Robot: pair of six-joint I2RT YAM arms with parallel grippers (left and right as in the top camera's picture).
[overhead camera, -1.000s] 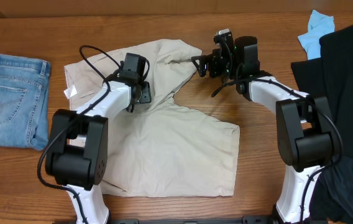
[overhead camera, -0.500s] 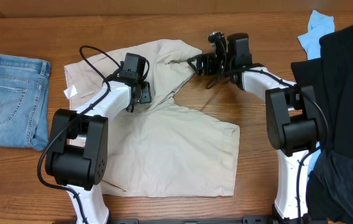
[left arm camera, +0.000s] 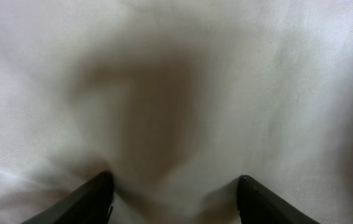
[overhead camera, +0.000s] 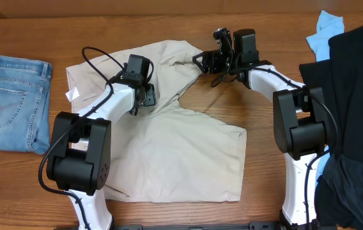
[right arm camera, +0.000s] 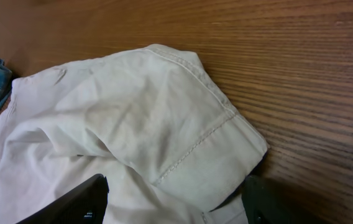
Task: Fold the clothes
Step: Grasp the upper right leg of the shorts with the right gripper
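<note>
1. Your khaki shorts lie spread across the middle of the table, with one leg turned up toward the far edge; its stitched hem corner sits just ahead of the right gripper, whose fingers stand apart with cloth between them, not clamped.
2. Your left gripper is likewise apart, its fingertips pressed into plain khaki cloth that fills its view; from overhead it rests on the shorts where the two legs meet.
3. The main risk, as I judge it: close the right fingers too shallow and you catch only the edge of the hem; the leg could then slip free mid-fold or drag open unevenly.
4. Pull while the left gripper presses down and the pinned cloth may bunch; the whole garment could skew toward the folded jeans.
5. Sweep wide to your right and you could snag the black garment or the light blue cloth heaped there.
6. Writing: a small white label shows at the shorts' left edge; it is too small to read; no brand is legible anywhere.
</note>
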